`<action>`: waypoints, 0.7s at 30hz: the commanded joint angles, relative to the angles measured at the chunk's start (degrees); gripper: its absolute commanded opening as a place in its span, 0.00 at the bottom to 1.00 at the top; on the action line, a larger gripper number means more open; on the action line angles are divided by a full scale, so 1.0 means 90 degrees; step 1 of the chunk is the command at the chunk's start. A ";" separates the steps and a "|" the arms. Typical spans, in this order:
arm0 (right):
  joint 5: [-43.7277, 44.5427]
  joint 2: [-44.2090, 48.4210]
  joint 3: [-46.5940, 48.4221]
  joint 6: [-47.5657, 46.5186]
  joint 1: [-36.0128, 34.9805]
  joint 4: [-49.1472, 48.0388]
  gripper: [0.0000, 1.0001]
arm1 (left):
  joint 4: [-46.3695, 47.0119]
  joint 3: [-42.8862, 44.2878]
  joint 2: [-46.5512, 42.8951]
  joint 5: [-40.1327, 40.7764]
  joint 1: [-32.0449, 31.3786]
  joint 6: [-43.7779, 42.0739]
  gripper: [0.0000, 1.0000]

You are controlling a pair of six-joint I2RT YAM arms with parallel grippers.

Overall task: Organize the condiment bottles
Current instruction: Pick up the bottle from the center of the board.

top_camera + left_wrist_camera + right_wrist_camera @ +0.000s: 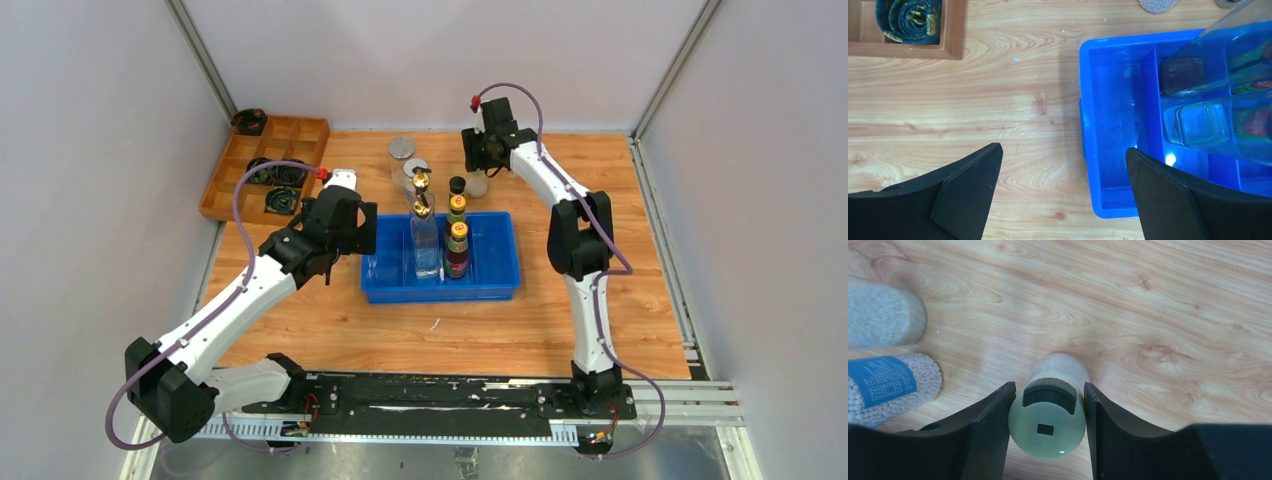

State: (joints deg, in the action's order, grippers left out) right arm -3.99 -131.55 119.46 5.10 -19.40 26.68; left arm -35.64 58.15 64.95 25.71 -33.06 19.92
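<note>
Right wrist: right fingers (993,425) grip cream-lidded jar (1048,427) at lid. Advise straight lift, upright, clear of blue-labelled jar (888,385) leftward; left fingers (973,175) wide open, empty.

- We see the left arm (230,300) built of white shells with black joint housings; the right arm (590,300) matches.
- We note a purple cable (237,200) looping along each, tipped by a red connector (323,173).
- We see matte black, wedge-shaped fingers (968,190).
- We see a black base plate (440,400) at the near edge.

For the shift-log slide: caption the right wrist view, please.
Right fingers clamp an upright cream-lidded jar on the wooden table.
</note>
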 commanded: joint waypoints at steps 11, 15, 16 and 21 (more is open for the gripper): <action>0.1024 0.0492 -0.1023 0.0018 0.0118 0.0376 0.37 | 0.0093 -0.0136 -0.0257 -0.0071 0.0050 -0.0016 1.00; 0.1230 0.0711 -0.1380 0.0069 0.0203 0.0338 0.35 | 0.0083 -0.0138 -0.0289 -0.0103 0.0050 0.0012 1.00; 0.1269 0.0777 -0.1476 0.0080 0.0223 0.0328 0.35 | 0.0074 -0.0142 -0.0297 -0.0112 0.0051 0.0020 1.00; 0.1533 0.1135 -0.2049 0.0111 0.0367 0.0320 0.35 | 0.0046 -0.0209 -0.0411 -0.0142 0.0053 0.0032 1.00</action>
State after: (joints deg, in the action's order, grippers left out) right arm 4.97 -122.87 106.28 6.44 -18.20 24.34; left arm -35.66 57.39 62.98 25.21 -33.06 20.05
